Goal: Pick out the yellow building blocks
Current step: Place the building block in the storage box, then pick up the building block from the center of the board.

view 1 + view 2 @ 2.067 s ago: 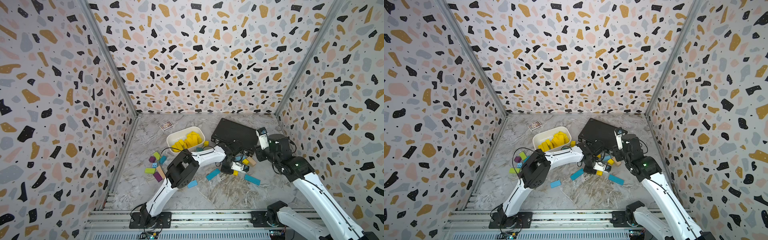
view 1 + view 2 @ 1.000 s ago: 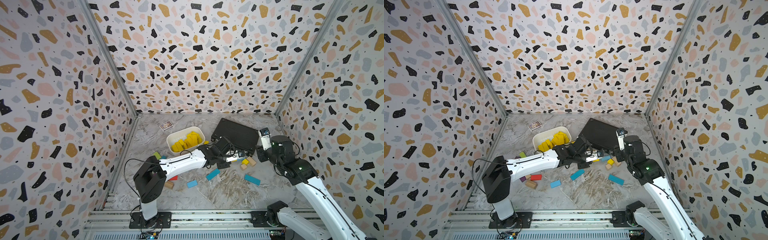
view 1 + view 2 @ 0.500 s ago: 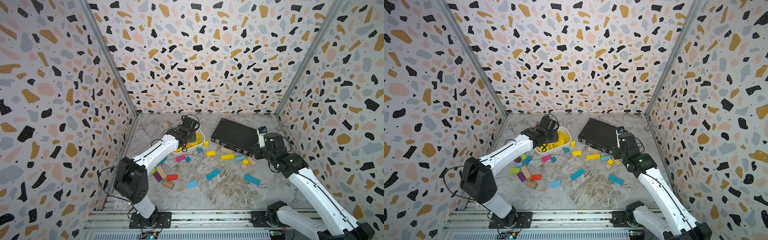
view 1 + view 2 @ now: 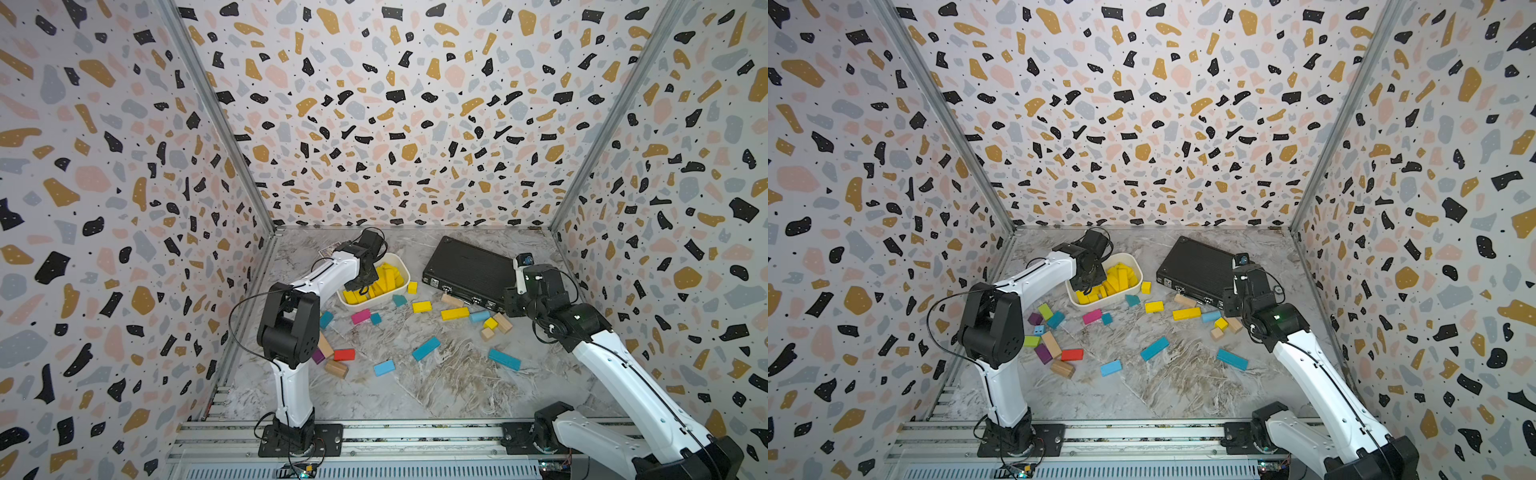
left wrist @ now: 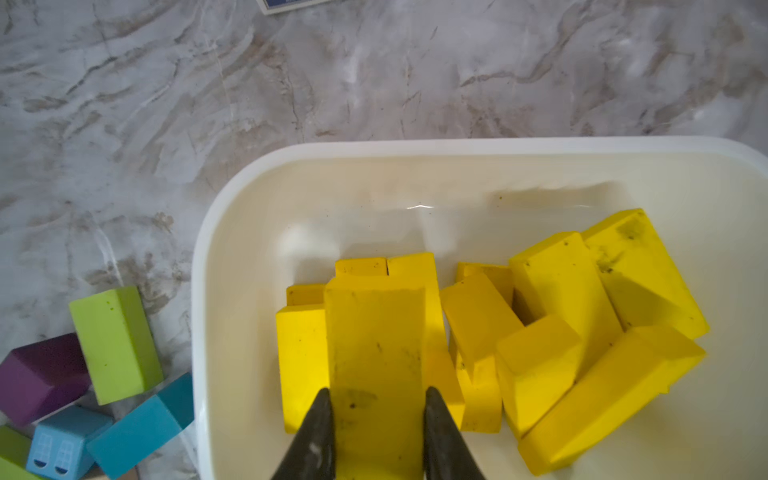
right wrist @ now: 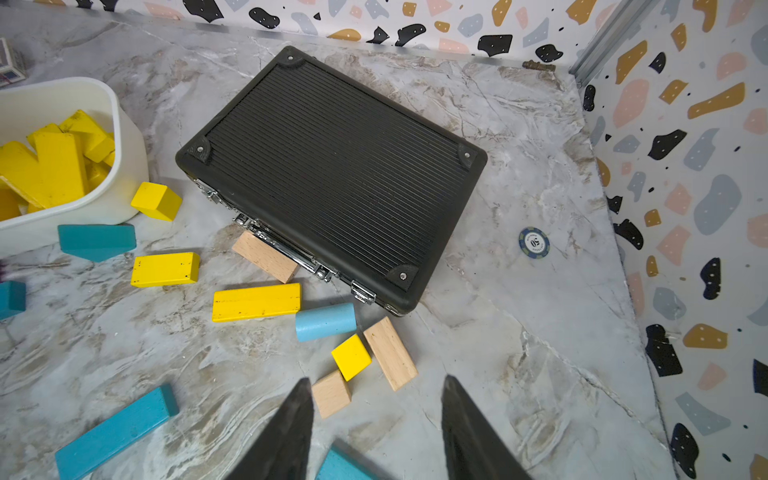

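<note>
A white bin [image 4: 374, 297] [image 4: 1106, 300] [image 5: 415, 146] holds several yellow building blocks [image 5: 557, 291]. My left gripper [image 5: 376, 399] [image 4: 360, 283] [image 4: 1086, 283] hangs over the bin, shut on a long yellow bar [image 5: 374, 332] that points down into it. Loose yellow blocks lie on the table: a cube [image 4: 412, 287] [image 6: 156, 201], a short bar [image 4: 422, 306] [image 6: 165, 269], a long bar [image 4: 454, 313] [image 6: 256, 302] and a small cube [image 4: 490, 323] [image 6: 351, 357]. My right gripper [image 6: 376, 382] [image 4: 513, 305] hovers open and empty just short of that small cube.
A black case [image 4: 469, 270] [image 6: 332, 174] lies at the back right, with tan blocks [image 6: 390, 353] against its front. Teal, blue, pink, red, green and purple blocks [image 4: 1054, 332] are scattered in front. A poker chip [image 6: 533, 242] lies right of the case, and walls close three sides.
My left arm has swung from the middle of the table by the case back to the bin, carrying the yellow bar. The right arm has barely moved.
</note>
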`<control>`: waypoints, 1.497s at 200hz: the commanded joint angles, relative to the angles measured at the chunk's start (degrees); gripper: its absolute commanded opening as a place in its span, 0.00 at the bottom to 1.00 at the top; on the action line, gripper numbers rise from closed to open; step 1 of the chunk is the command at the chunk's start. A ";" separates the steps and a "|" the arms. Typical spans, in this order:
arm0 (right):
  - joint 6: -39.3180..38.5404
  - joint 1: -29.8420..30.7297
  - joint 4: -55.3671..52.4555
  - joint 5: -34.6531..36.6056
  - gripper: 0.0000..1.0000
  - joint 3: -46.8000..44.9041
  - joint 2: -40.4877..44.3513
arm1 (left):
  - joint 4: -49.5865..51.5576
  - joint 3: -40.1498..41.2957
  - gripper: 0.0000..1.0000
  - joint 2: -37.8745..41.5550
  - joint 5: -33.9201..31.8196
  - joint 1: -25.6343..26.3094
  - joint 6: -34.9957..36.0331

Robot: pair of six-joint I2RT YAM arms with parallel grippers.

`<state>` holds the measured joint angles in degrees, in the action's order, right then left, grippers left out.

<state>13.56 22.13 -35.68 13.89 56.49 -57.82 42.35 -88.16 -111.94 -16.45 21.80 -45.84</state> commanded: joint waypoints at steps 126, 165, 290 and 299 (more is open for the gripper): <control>-17.47 0.32 6.73 -22.56 0.54 2.80 -10.03 | -6.18 5.06 0.60 11.81 0.15 -0.90 4.48; -35.16 2.90 16.93 -35.68 0.55 3.65 -20.99 | -10.39 14.85 0.61 24.40 -2.80 -1.13 1.69; -61.43 9.63 2.03 -41.07 0.58 27.46 -54.93 | -5.87 27.40 0.64 38.91 -9.89 -4.11 -6.01; -63.32 9.66 0.07 -41.16 0.58 28.95 -56.32 | -5.87 27.64 0.64 38.95 -9.75 -4.11 -5.98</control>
<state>-43.18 31.88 -26.11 -25.47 81.28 -112.33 35.57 -60.97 -73.78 -24.73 18.06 -50.81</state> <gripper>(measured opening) 0.586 0.641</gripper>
